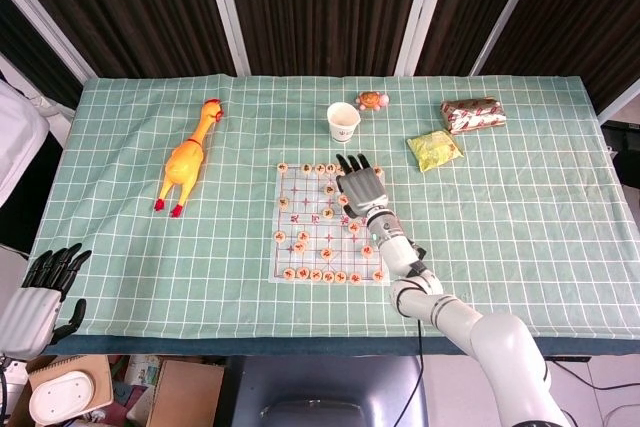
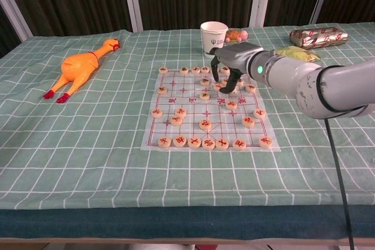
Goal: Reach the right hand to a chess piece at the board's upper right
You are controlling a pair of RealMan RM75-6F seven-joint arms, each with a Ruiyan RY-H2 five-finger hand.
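Observation:
The paper chess board (image 1: 316, 231) (image 2: 188, 101) lies mid-table with several round wooden pieces on it. My right hand (image 1: 360, 185) (image 2: 232, 62) hangs over the board's upper right corner, palm down. Its fingers are apart and bent downward, and the fingertips (image 2: 225, 89) come down among the pieces there; I cannot tell if they touch one. Nothing shows held in it. A piece (image 2: 251, 88) lies just right of the fingertips, and another piece (image 2: 204, 95) just to their left. My left hand (image 1: 46, 293) hangs off the table's near left corner, fingers spread and holding nothing.
A yellow rubber chicken (image 1: 188, 157) (image 2: 82, 67) lies left of the board. Behind the board stand a white paper cup (image 1: 343, 121) (image 2: 214, 34) and a small turtle toy (image 1: 372, 101). A green snack bag (image 1: 434, 151) and a wrapped pack (image 1: 473, 115) lie at the back right.

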